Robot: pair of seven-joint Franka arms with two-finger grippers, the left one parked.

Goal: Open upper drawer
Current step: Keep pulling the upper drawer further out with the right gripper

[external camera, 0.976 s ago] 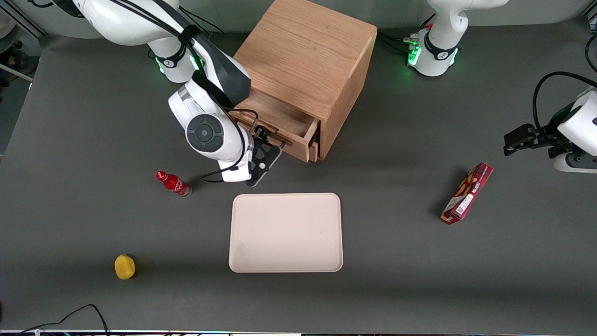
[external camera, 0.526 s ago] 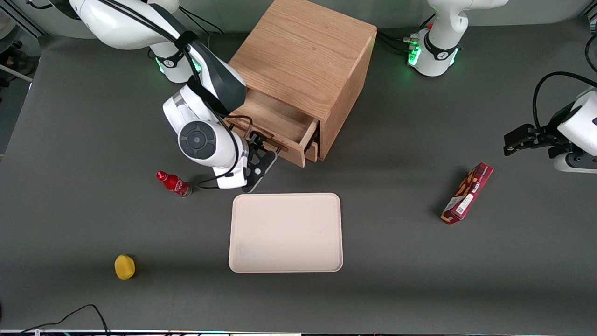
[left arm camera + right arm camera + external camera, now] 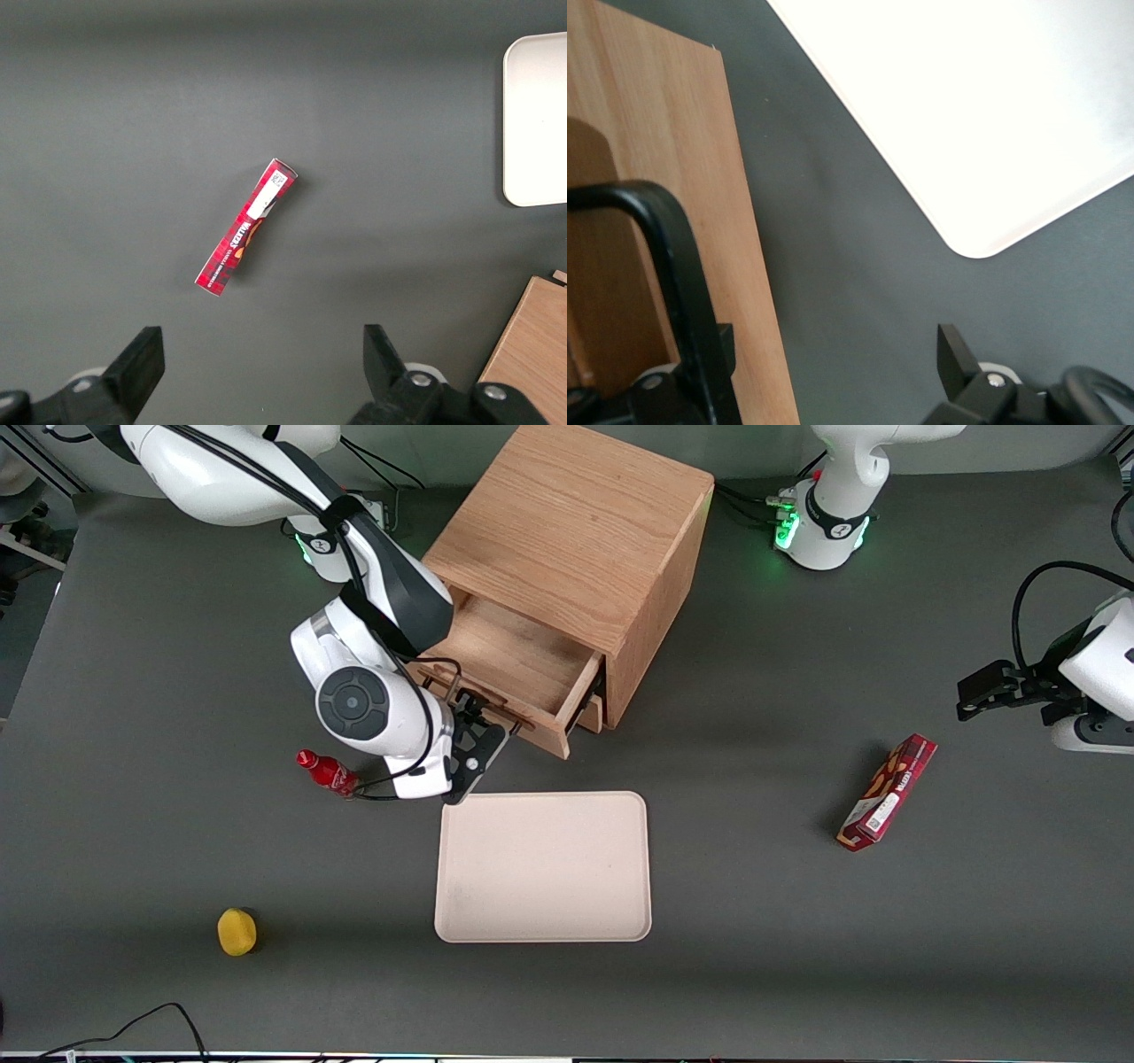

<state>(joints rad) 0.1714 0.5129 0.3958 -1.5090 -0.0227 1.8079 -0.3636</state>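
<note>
The upper drawer [image 3: 518, 657] of the oak cabinet [image 3: 567, 522] stands pulled partway out, and its bare wooden inside shows. My right gripper [image 3: 474, 728] is at the drawer's front, nearer the front camera than the cabinet. In the right wrist view the drawer's flat wood front [image 3: 673, 150] and its thin black bar handle [image 3: 669, 257] are close up. The gripper [image 3: 833, 354] is open, jaws wide apart. One finger [image 3: 722, 350] sits against the drawer front beside the handle. The other finger [image 3: 954, 352] hangs over bare table. The lower drawer's corner [image 3: 595, 713] peeks out below.
A beige tray [image 3: 542, 866] lies on the table just nearer the front camera than the gripper; its corner [image 3: 992, 106] shows in the wrist view. A small red bottle [image 3: 330, 772] lies beside the wrist. A yellow object [image 3: 236, 931] and a red box [image 3: 888, 793] lie farther off.
The upper drawer has slid farther out of the cabinet. The gripper moved with its front, nearer the front camera and closer to the red bottle.
</note>
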